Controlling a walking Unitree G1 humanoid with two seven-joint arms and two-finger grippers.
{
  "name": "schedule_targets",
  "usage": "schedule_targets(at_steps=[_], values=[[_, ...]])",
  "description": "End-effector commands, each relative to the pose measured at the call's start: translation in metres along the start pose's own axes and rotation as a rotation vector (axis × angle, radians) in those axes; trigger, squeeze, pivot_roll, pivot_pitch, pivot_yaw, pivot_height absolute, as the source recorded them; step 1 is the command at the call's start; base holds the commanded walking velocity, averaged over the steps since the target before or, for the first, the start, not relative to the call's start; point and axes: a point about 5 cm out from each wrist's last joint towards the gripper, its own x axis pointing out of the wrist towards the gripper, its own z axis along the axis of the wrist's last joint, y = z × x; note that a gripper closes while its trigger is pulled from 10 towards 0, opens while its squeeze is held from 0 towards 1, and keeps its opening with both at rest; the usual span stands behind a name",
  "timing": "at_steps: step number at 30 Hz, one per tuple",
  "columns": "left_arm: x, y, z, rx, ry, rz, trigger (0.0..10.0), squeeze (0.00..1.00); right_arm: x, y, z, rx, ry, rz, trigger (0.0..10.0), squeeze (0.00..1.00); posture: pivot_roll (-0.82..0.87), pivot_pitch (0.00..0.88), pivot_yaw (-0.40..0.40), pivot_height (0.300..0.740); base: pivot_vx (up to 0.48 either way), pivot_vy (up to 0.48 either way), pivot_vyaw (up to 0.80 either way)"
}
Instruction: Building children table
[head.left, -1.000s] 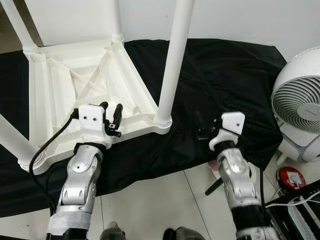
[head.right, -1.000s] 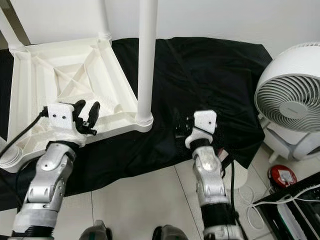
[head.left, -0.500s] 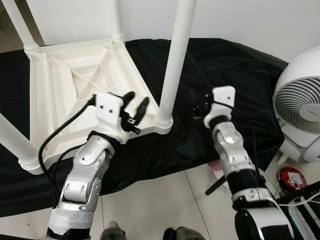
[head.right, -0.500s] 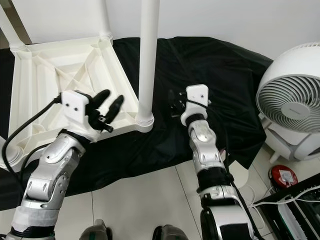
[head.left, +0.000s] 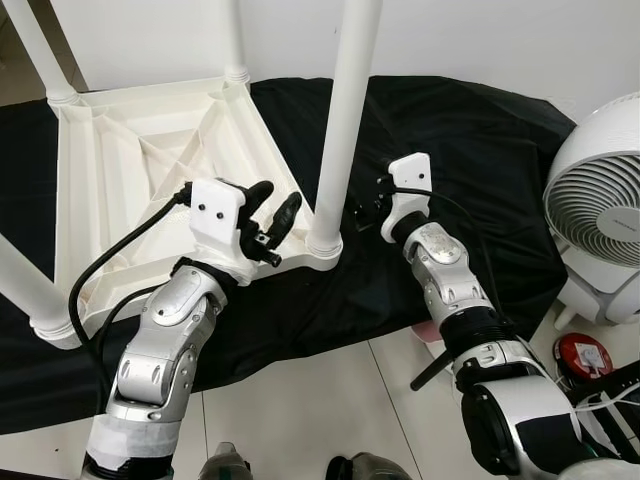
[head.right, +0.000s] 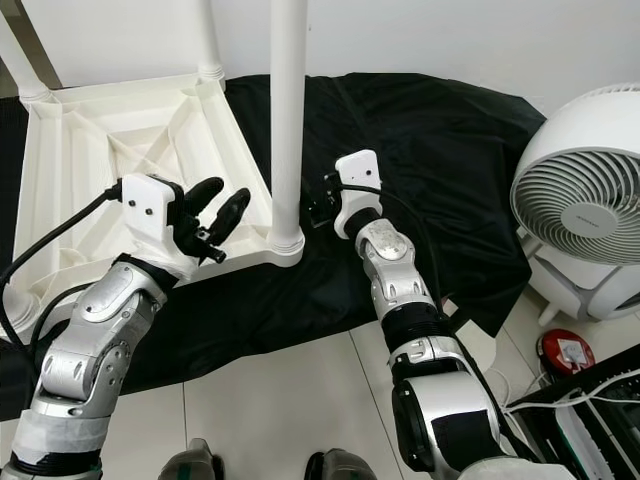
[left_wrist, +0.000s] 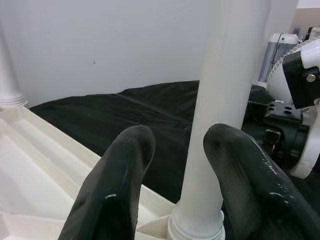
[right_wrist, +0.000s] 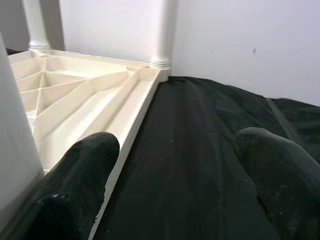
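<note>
left gripper (head.left: 272, 214): fingers spread, just beside near leg (head.left: 343, 120), lined up to clasp it.
right gripper (head.left: 372, 205): spread, opposite side of that leg.
table (head.left: 120, 180): upside down on black cloth (head.left: 460, 150), legs up for fitting.

Two silver, jointed arms with glossy metal shells. Each wrist carries a white boxy camera housing with small dark screw holes. Left tool (head.left: 272, 215): two long, rounded black fingers, a thick black cable looping off its housing. Right tool (head.left: 366, 207): black fingers (right_wrist: 80, 180), thin black cable.
</note>
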Motion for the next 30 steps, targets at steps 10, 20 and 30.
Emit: schedule_targets(at_steps=[10, 20, 30], values=[[0.000, -0.004, 0.002, -0.005, 0.013, -0.031, 10.0, 0.00, 0.003, 0.034, -0.006, 0.056, -0.019, 0.126, 10.0, 0.00, 0.11, 0.030, -0.030, 0.740, 0.000, 0.000, 0.00], [-0.002, -0.004, 0.001, -0.012, 0.029, -0.026, 10.0, 0.00, 0.007, 0.052, -0.007, 0.105, -0.031, 0.184, 10.0, 0.00, 0.12, 0.036, -0.034, 0.740, 0.000, 0.000, 0.00], [-0.005, -0.003, 0.001, -0.007, 0.040, -0.018, 10.0, 0.00, 0.008, 0.064, -0.012, 0.113, -0.022, 0.211, 10.0, 0.00, 0.12, 0.041, -0.033, 0.740, 0.000, 0.000, 0.00]])
